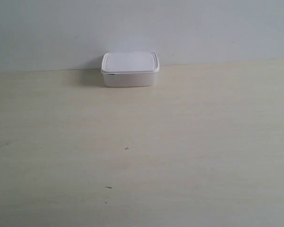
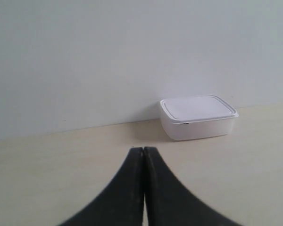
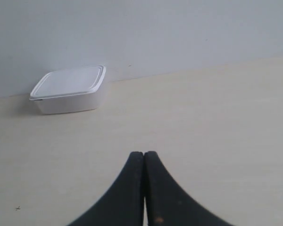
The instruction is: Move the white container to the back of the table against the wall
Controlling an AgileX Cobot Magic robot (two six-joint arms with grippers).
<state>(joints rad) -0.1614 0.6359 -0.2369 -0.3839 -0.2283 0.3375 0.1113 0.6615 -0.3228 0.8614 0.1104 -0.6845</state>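
The left gripper (image 2: 144, 151) and the right gripper (image 3: 144, 154) are each fully closed, tips pressed together, holding nothing. The lidded white container (image 2: 198, 123) sits well ahead of both on the tabletop (image 1: 189, 142), right at the wall (image 1: 213, 28).

open beige wood-grain tabletop (image 1: 189, 151) lies in front of and beside the small lidded white plastic container (image 1: 130, 69); plain grey-white wall (image 1: 203, 28) closes off its back.

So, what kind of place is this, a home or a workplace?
Probably a robot test bench, not a home: a plain wood-grain table against a blank wall, one white container by that wall, and the left gripper and right gripper, both shut, facing it.
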